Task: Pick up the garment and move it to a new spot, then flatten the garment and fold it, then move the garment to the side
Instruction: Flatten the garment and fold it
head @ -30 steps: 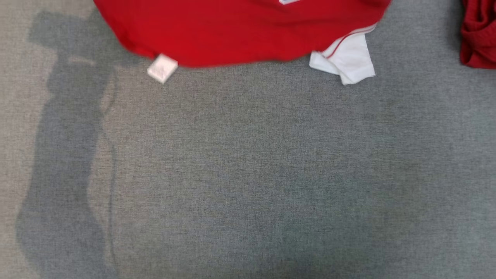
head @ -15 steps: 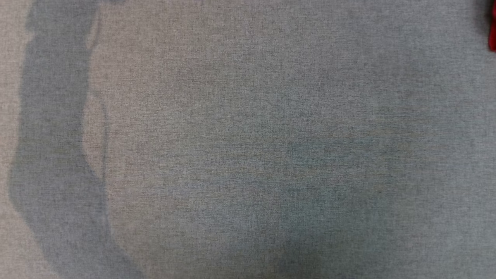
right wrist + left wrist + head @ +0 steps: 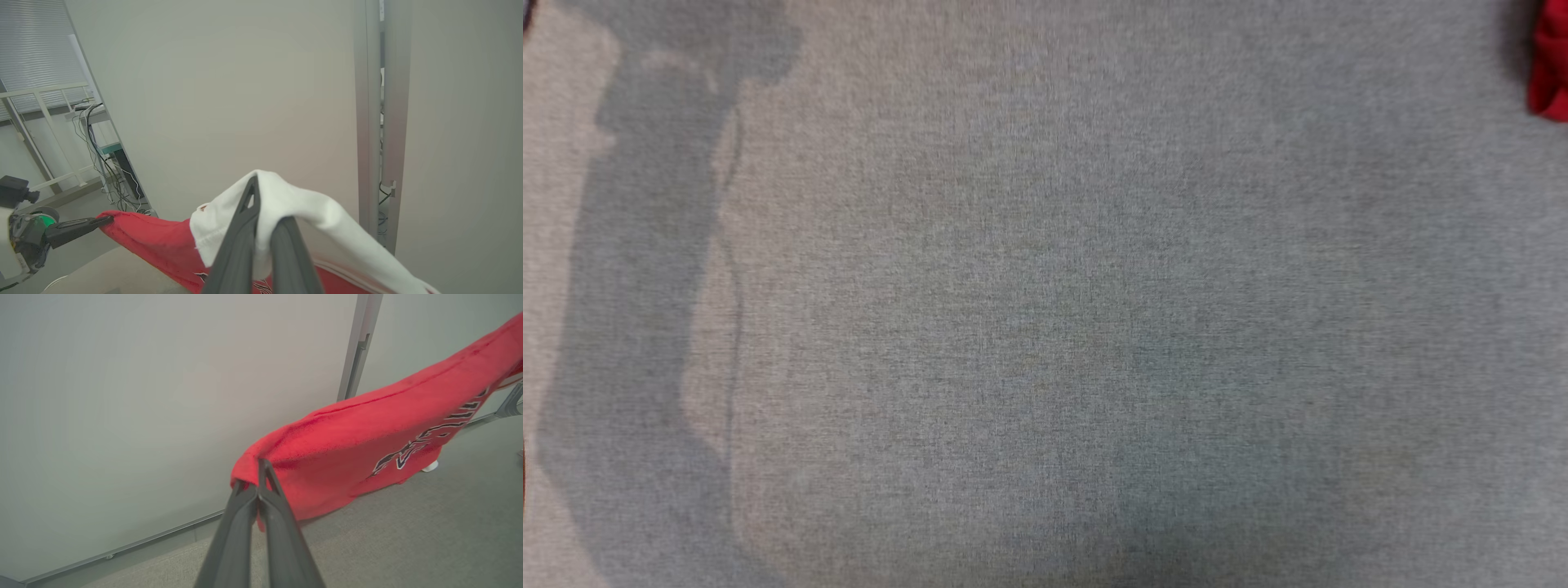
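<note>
"Where did the red cloth jersey with white sleeves (image 3: 367, 437) go? It was hanging over the far side of the grey mat (image 3: 1045, 327)."

"Up in the air! The left gripper (image 3: 251, 473) pinches its red edge (image 3: 245, 467) tight, and the right gripper (image 3: 267, 200) its white sleeve (image 3: 310, 208). Lifted, ready to move."

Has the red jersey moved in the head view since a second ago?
Yes: upward. The red jersey hung level with the red cloth at the right edge; now it has passed the head view's top edge.
</note>
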